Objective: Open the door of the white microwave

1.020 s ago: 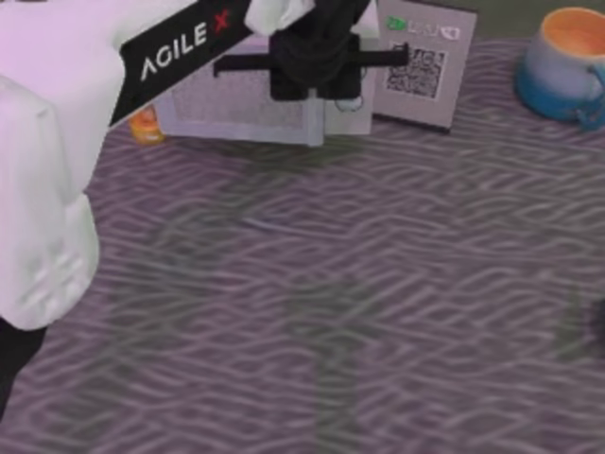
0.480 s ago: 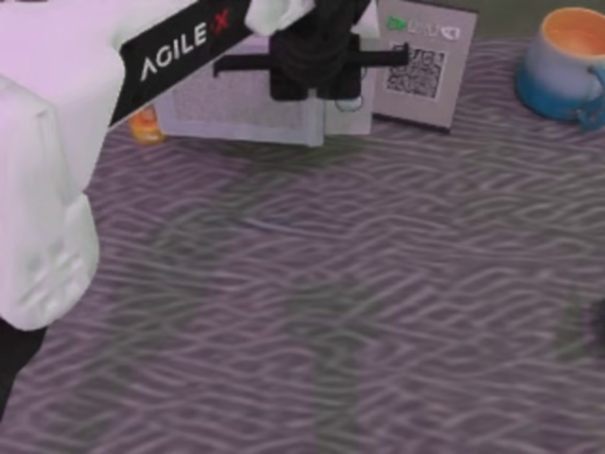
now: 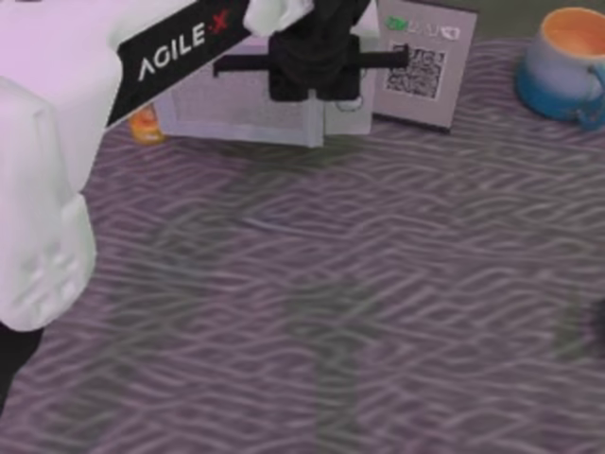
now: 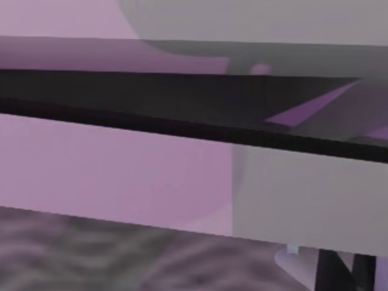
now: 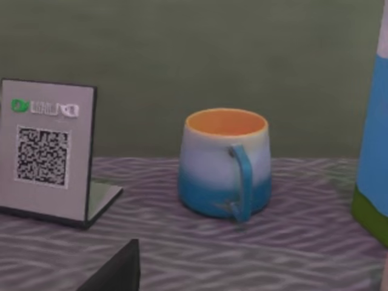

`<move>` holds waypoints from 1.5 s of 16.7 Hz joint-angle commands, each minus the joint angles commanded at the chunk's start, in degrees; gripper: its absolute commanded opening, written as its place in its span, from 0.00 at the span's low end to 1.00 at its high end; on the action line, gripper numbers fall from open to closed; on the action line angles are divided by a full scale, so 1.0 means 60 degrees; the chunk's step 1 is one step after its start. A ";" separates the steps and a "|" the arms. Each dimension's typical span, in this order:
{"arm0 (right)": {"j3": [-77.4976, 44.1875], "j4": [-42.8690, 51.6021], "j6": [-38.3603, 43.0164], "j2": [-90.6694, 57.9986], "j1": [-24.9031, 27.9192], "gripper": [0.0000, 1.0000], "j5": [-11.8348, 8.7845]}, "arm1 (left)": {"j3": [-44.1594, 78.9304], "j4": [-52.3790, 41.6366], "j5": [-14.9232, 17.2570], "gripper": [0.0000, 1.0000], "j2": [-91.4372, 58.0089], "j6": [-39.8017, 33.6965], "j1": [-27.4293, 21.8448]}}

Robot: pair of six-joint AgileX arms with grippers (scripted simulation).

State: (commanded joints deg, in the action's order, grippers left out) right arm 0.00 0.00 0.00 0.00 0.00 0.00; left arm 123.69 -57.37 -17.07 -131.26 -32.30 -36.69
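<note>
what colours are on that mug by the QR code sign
The mug is blue at the base, pale above, orange inside; the right wrist view shows it best.

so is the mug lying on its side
No, the mug stands upright on the table in the right wrist view, its orange opening facing up and its handle toward the camera.

Even, dim purplish light; soft arm shadows; mild blur.

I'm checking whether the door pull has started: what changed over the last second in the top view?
Hardly anything. The left arm's white body has crept slightly toward the left edge of the picture, and its left gripper sits over the door of the white microwave as before. The door's position looks unchanged. The QR placard and the mug stayed put.
</note>
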 joint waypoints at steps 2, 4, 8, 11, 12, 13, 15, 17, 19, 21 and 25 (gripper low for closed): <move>0.0000 0.0000 0.0000 0.0000 0.0000 1.00 0.0000 | -0.0499 0.0250 0.0072 0.00 0.0315 0.0252 0.0040; 0.0000 0.0000 0.0000 0.0000 0.0000 1.00 0.0000 | -0.1092 0.0575 0.0199 0.00 0.0694 0.0534 0.0078; 0.0000 0.0000 0.0000 0.0000 0.0000 1.00 0.0000 | -0.1613 0.0864 0.0333 0.00 0.1024 0.0811 0.0099; 0.0000 0.0000 0.0000 0.0000 0.0000 1.00 0.0000 | -0.1613 0.0864 0.0333 0.00 0.1024 0.0811 0.0099; 0.0000 0.0000 0.0000 0.0000 0.0000 1.00 0.0000 | -0.1613 0.0864 0.0333 0.00 0.1024 0.0811 0.0099; 0.0000 0.0000 0.0000 0.0000 0.0000 1.00 0.0000 | -0.1613 0.0864 0.0333 0.00 0.1024 0.0811 0.0099; 0.0000 0.0000 0.0000 0.0000 0.0000 1.00 0.0000 | -0.1613 0.0864 0.0333 0.00 0.1024 0.0811 0.0099; 0.0000 0.0000 0.0000 0.0000 0.0000 1.00 0.0000 | -0.1613 0.0864 0.0333 0.00 0.1024 0.0811 0.0099; 0.0000 0.0000 0.0000 0.0000 0.0000 1.00 0.0000 | -0.1613 0.0864 0.0333 0.00 0.1024 0.0811 0.0099; 0.0000 0.0000 0.0000 0.0000 0.0000 1.00 0.0000 | -0.1613 0.0864 0.0333 0.00 0.1024 0.0811 0.0099; 0.0000 0.0000 0.0000 0.0000 0.0000 1.00 0.0000 | -0.1613 0.0864 0.0333 0.00 0.1024 0.0811 0.0099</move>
State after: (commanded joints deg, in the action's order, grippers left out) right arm 0.00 0.00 0.00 0.00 0.00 0.00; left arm 114.01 -52.18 -15.07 -125.11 -27.43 -36.09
